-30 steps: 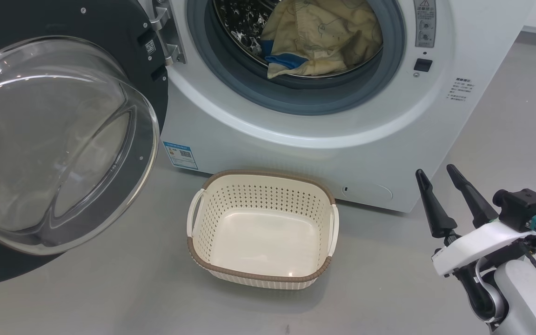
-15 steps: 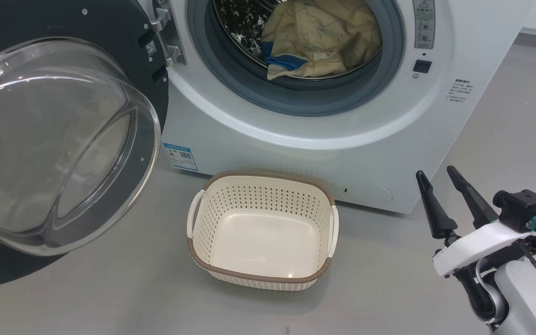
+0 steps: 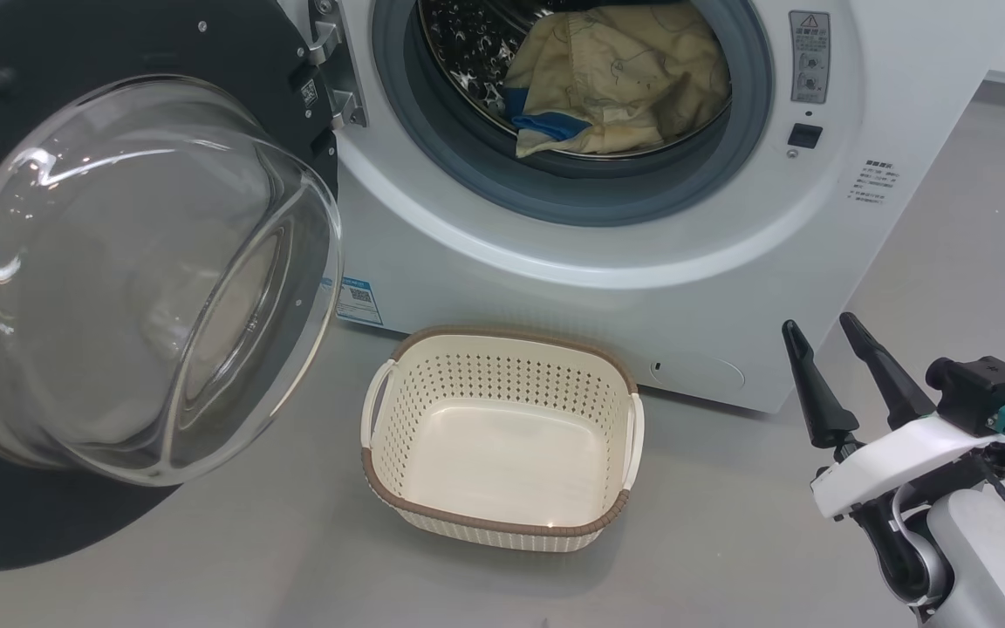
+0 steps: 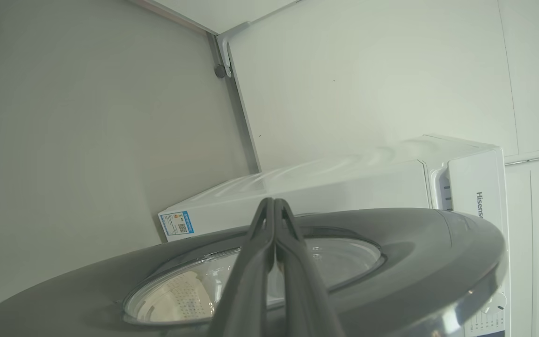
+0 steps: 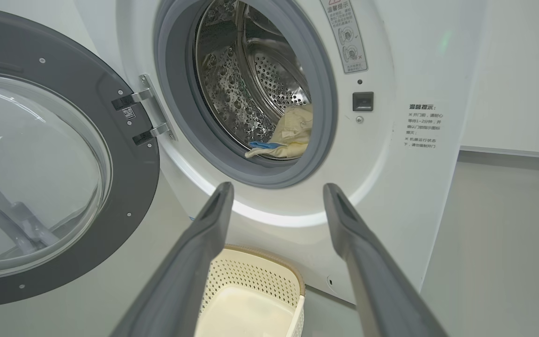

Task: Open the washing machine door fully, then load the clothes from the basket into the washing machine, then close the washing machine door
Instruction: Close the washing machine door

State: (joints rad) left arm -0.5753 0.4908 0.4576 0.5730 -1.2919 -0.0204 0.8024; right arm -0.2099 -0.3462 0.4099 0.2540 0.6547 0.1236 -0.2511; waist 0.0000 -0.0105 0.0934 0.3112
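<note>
The white washing machine stands open, and its round black door with the bulging glass window hangs swung out at the left. Pale yellow clothes, one with a blue band, lie in the steel drum. The cream basket sits empty on the floor in front. My right gripper is open at the lower right, holding nothing, well clear of the machine. In the left wrist view my left gripper is shut with nothing in it, lying close over the door's outer face.
Grey floor stretches to the right of the machine. White wall panels and a metal floor strip run behind and beside it. The open door takes up the floor space at the left.
The head camera has shifted, moving the whole picture right and down. The door has also swung a little toward the machine; its glass now covers part of the blue sticker. The right gripper has not moved.
</note>
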